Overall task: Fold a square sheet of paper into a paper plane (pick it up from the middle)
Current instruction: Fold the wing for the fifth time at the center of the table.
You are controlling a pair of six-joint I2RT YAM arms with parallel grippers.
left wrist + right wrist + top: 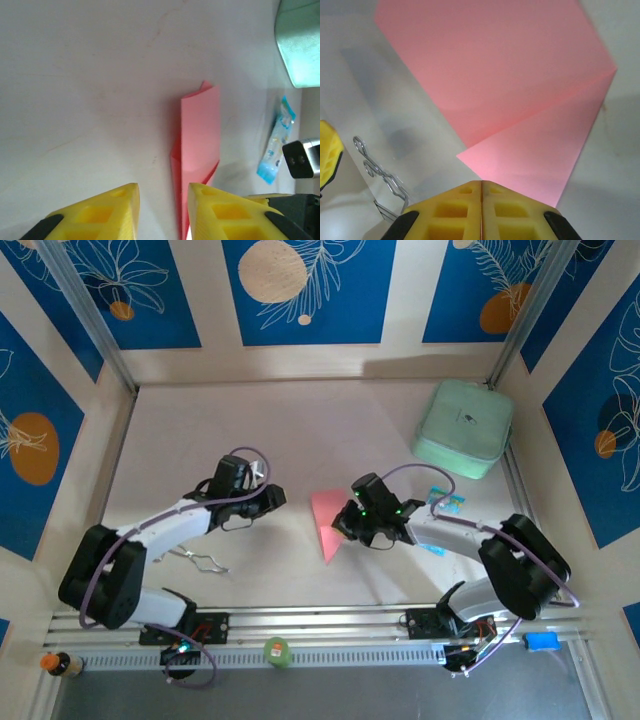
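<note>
Square sheet of paper [326,521], partly folded, is touching the right gripper [481,185], jaws together; left gripper [164,194] is hovering, fingers apart. Any slip is risking a crooked crease.

Pink-red paper sheet [325,520]; mint-green case [462,427]; blue leaf-patterned walls [310,290].
</note>
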